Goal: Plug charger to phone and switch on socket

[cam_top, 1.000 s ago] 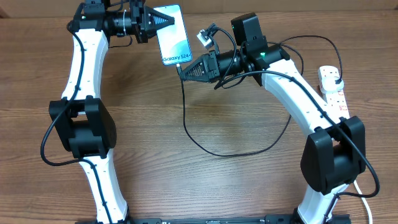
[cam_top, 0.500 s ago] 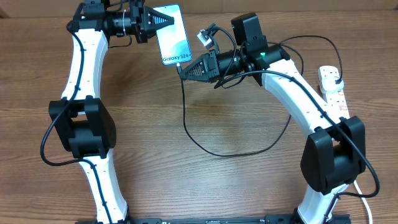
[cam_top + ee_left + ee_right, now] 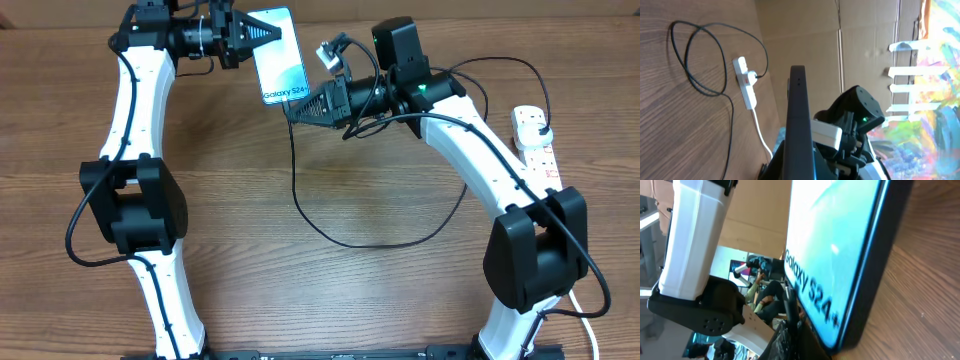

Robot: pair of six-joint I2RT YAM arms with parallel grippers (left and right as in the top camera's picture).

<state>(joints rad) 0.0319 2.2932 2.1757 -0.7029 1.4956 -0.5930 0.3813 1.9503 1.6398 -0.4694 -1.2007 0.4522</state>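
My left claw [image 3: 262, 32] is clenching the rigid, probably slippery phone [image 3: 282, 65] by its top end; my right claw [image 3: 295, 110] is pinching the limp charger [image 3: 293, 170] near its tip.

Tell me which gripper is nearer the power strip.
Right. Right gripper is at the phone's bottom edge, well clear of the power strip; left gripper is farther, at the phone's top.
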